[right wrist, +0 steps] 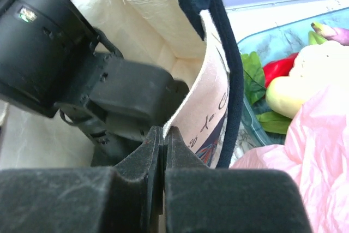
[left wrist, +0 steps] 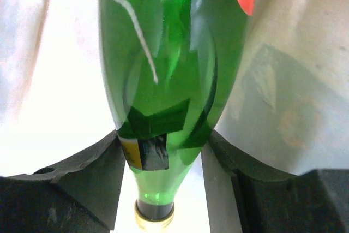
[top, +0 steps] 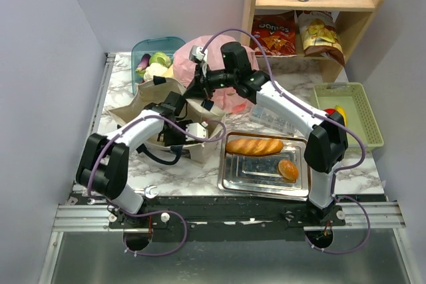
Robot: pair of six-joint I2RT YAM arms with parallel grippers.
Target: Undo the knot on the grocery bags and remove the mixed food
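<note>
The beige canvas tote (top: 133, 108) stands left of centre. My left gripper (left wrist: 163, 145) is down inside it, shut on the shoulder of a green bottle (left wrist: 163, 53) whose gold cap points toward the wrist. My right gripper (top: 200, 94) is shut on the tote's rim (right wrist: 212, 96), beside a navy strap (right wrist: 232, 69). The pink plastic bag (top: 183, 68) sits behind the tote, mostly under my right arm, and also shows in the right wrist view (right wrist: 316, 151). Its knot is hidden.
A teal tub (top: 150, 48) behind the tote holds cauliflower (top: 156, 70), eggplant (top: 143, 63) and greens. A steel tray (top: 266, 181) holds a baguette (top: 254, 145) and a bun (top: 288, 169). A green basket (top: 359, 131) holds an apple and a banana. Chip bags (top: 276, 34) lie on the shelf.
</note>
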